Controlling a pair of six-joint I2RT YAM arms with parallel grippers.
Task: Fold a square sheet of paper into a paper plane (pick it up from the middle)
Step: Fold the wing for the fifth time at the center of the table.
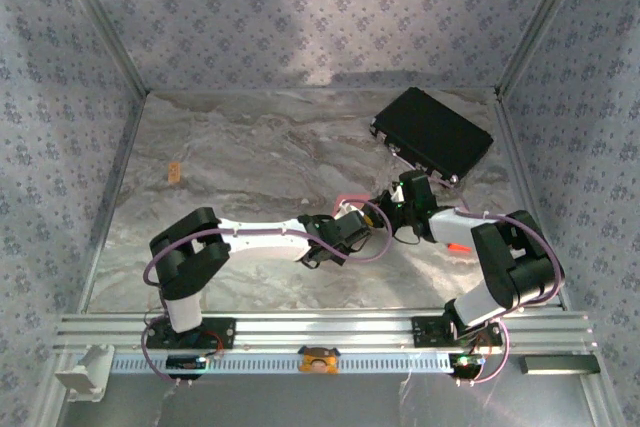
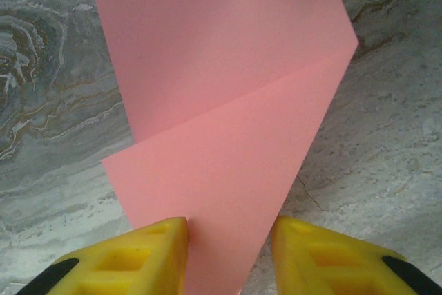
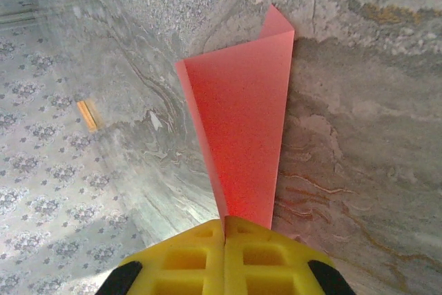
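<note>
Mid-fold, no plane yet. The paper (image 2: 221,122) has one diagonal crease and is held over the table (image 3: 359,136), right of centre, between the two arms. On the right gripper (image 3: 224,229) the fingers are pressed together, pinching one end of the folded paper. On the left gripper (image 2: 229,233) the fingers are spread, one on each side of the opposite end, not clamped on it. Next, I'd say: left closes squarely on that end without skewing it, so the fold can be set. Thin paper, so it may buckle.
</note>
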